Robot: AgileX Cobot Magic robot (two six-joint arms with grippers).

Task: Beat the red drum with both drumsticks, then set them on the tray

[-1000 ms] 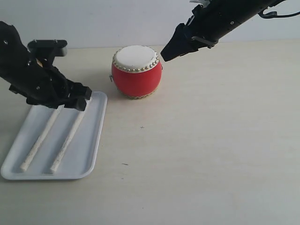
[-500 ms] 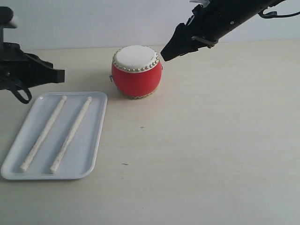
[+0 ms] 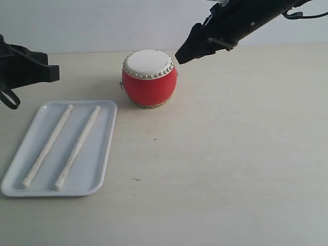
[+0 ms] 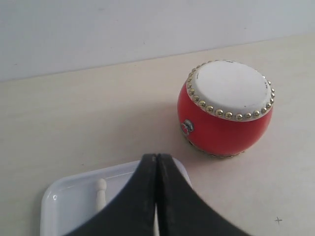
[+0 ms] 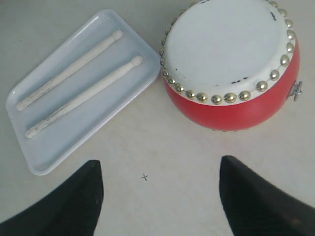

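Observation:
The red drum (image 3: 149, 78) stands upright at the back middle of the table. The two drumsticks (image 3: 47, 146) (image 3: 78, 146) lie side by side in the white tray (image 3: 106, 148) at the front left, with nothing touching them. My left gripper (image 3: 51, 73) hovers behind the tray, left of the drum, shut and empty. My right gripper (image 3: 183, 55) hangs above and just right of the drum, open and holding nothing. The left wrist view shows the shut left gripper (image 4: 156, 160) over the tray (image 4: 69, 196), one stick tip (image 4: 101, 187) and the drum (image 4: 226, 110). In the right wrist view, the open right gripper (image 5: 160, 172) looks down on the drum (image 5: 229, 64), the tray (image 5: 49, 152) and both sticks (image 5: 69, 71) (image 5: 86, 96).
The pale wooden tabletop (image 3: 230, 164) stretches to the right and front of the drum. A light wall (image 3: 102, 25) rises behind the table's back edge. A small cross mark (image 3: 155, 139) sits on the table in front of the drum.
My left gripper has lifted off the tray and drawn back to the left, leaving both sticks lying there. The right arm has hardly moved.

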